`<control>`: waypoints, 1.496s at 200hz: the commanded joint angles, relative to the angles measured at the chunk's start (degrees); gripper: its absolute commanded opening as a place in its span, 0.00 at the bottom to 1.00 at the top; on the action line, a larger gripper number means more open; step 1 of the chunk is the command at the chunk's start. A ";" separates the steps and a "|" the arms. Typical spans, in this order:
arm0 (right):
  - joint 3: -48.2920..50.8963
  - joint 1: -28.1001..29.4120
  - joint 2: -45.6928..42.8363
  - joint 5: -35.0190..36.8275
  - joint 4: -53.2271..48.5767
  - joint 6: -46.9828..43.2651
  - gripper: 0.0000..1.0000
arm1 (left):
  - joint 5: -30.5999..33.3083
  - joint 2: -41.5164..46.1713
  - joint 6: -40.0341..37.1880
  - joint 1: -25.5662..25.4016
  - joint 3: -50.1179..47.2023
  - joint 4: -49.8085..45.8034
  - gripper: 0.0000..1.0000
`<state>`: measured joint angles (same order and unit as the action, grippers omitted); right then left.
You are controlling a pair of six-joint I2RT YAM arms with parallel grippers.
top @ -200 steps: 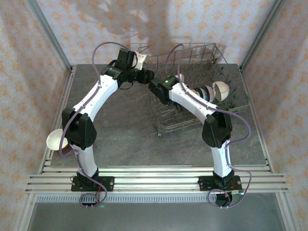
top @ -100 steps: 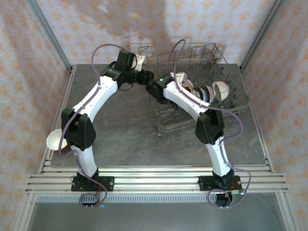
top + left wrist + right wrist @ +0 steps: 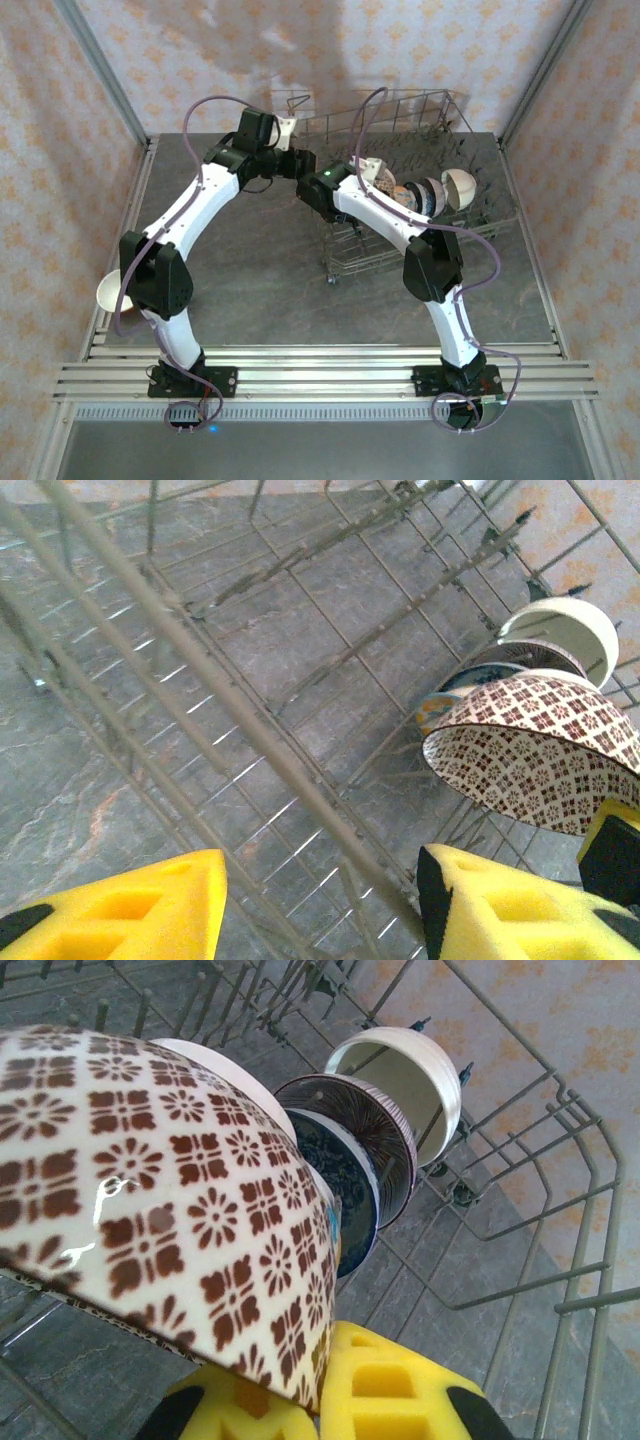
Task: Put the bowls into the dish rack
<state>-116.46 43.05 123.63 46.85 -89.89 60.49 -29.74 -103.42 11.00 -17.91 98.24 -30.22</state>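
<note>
My right gripper (image 3: pixel 320 1380) is shut on the rim of a cream bowl with a brown flower pattern (image 3: pixel 160 1190), held tilted inside the dish rack (image 3: pixel 575 1150). Behind it stand a dark blue bowl (image 3: pixel 350 1185), a striped dark bowl (image 3: pixel 385 1140) and a plain cream bowl (image 3: pixel 415 1075), all on edge in a row. In the top view this row (image 3: pixel 432 193) sits at the rack's (image 3: pixel 400 100) right side, and the held bowl (image 3: pixel 372 168) is left of it. My left gripper (image 3: pixel 320 880) is open over the rack's left rim, a wire running between its fingers. Another cream bowl (image 3: pixel 112 292) lies at the table's left edge.
The rack's upright tines (image 3: pixel 330 540) and raised side wires (image 3: pixel 520 1040) stand close round both grippers. The two wrists nearly meet at the rack's left end (image 3: pixel 305 170). Bare grey table (image 3: pixel 260 270) lies in front of the rack.
My right arm has turned the patterned bowl almost in place in the rack. The left arm has shifted slightly left, its gripper staying open at the rack's rim.
</note>
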 commanded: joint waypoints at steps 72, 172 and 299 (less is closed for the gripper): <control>11.04 -1.04 -1.34 -2.58 -12.06 9.78 0.00 | 8.48 0.11 13.28 0.07 4.67 -8.79 0.54; 15.30 -1.62 -5.20 -0.70 -12.15 16.75 0.00 | 8.64 -0.54 14.24 -0.01 4.68 -9.86 0.55; 8.78 -2.65 -7.93 3.63 -12.15 16.22 0.00 | 6.40 -1.48 15.72 -0.14 4.43 -8.81 0.56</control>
<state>-105.95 43.00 116.31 44.18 -89.91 75.79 -22.94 -104.38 26.09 -17.76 102.63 -38.41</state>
